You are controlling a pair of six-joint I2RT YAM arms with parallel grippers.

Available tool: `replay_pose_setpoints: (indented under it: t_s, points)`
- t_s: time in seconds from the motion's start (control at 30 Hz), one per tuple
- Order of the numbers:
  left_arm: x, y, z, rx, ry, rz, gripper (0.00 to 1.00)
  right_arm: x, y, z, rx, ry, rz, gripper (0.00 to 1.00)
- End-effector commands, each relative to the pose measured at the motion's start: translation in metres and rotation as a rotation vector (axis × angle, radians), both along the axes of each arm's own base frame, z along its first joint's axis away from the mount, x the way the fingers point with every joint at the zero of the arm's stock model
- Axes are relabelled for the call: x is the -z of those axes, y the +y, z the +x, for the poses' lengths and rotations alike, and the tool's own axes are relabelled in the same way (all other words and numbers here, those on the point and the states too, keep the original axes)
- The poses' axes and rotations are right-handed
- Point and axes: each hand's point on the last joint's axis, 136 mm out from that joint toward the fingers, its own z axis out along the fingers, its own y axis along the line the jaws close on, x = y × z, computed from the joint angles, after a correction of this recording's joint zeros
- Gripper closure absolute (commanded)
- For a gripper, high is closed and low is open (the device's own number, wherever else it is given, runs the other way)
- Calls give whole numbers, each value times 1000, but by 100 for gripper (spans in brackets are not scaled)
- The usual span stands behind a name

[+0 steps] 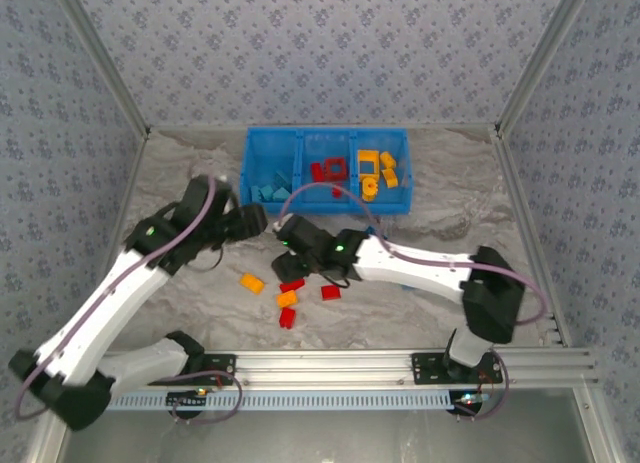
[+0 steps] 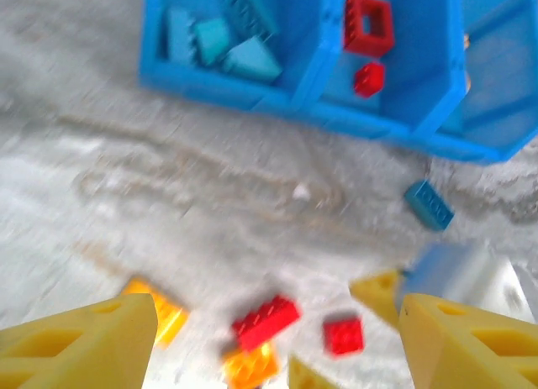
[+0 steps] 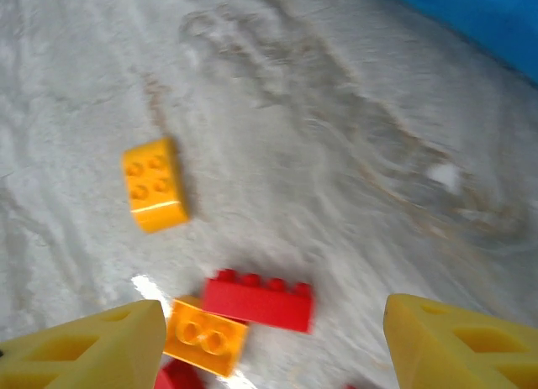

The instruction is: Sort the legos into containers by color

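Find the blue bin [image 1: 249, 168] against the far edge of the table [image 1: 450, 215], about mid-width, split into three compartments side by side: light-blue legos [image 1: 270, 191] in the left, red legos [image 1: 330, 169] in the middle, yellow-orange legos [image 1: 378, 171] in the right. Note a dark blue brick [image 2: 429, 204] on the table just in front of the bin. Count five loose pieces nearer the near edge, left of centre: a lone orange brick [image 1: 251, 282], a long red brick [image 1: 292, 284], an orange brick [image 1: 287, 299] just beside it, a small red brick [image 1: 331, 292], and a last red brick [image 1: 287, 317] nearest the edge.

Spot the left gripper [image 1: 250, 221] between bin and loose pieces, fingers [image 2: 84, 343] spread wide, gripping nothing. Spot the right gripper [image 1: 290, 231] just beside it, above the loose pieces, fingers [image 3: 458, 343] equally wide apart, empty.
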Motion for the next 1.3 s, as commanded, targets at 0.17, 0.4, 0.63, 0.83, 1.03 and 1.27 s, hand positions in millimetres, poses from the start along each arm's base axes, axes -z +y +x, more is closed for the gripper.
replay_pose_setpoints:
  t_s: [0.17, 0.4, 0.63, 0.83, 1.03, 1.27]
  points:
    - [21, 76, -117, -27, 37, -54, 23, 53, 54, -21, -144, 154, -205, 25]
    - [19, 95, -142, -41, -39, -110, 23, 88, 67, -15, -153, 173, -320, 24]
    - [21, 95, -140, -46, -42, -116, 24, 104, 77, -11, -174, 178, -346, 27]
    - [23, 93, -144, -31, -33, -124, 24, 112, 85, -8, -183, 185, -350, 40]
    - [29, 95, -148, -39, -18, -133, 24, 118, 88, -6, -177, 190, -351, 47]
    - [32, 92, -147, -34, -17, -139, 24, 124, 89, -6, -168, 196, -353, 53]
